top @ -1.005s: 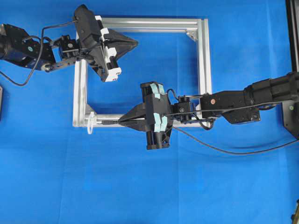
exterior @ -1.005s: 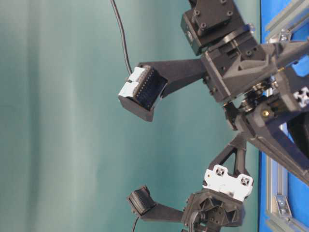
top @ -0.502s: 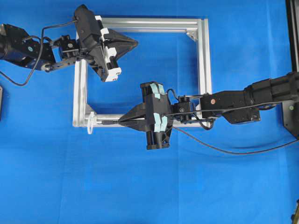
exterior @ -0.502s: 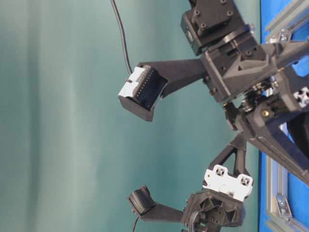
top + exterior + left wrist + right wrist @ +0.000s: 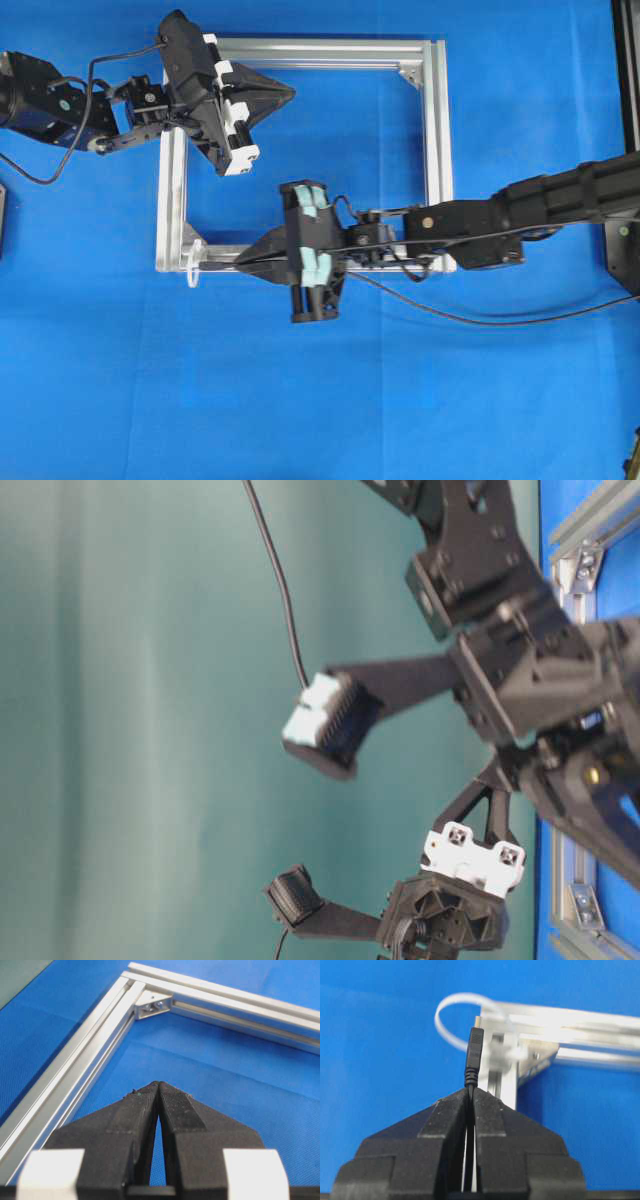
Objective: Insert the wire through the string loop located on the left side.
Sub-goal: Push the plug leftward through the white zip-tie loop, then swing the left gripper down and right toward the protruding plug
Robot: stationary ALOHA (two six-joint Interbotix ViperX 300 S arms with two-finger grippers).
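Observation:
The wire [image 5: 480,322] is a thin black cable, and my right gripper [image 5: 243,263] is shut on it just behind its plug [image 5: 475,1052]. The plug's silvery tip points at the whitish string loop [image 5: 451,1010], which is tied to the near-left corner of the aluminium frame [image 5: 432,150]. From overhead the plug tip [image 5: 210,267] lies right beside the string loop [image 5: 193,262]; whether it is inside the loop I cannot tell. My left gripper [image 5: 290,95] hangs shut and empty over the frame's far side, its fingertips [image 5: 158,1083] touching.
The frame lies flat on blue cloth. The wire trails right across the cloth toward the table's right edge. A corner bracket [image 5: 152,1006] sits ahead of the left gripper. A black stand [image 5: 625,150] rises at the far right.
My right gripper has moved left along the frame's near rail with the wire, bringing the plug up to the string loop. The left arm has not moved.

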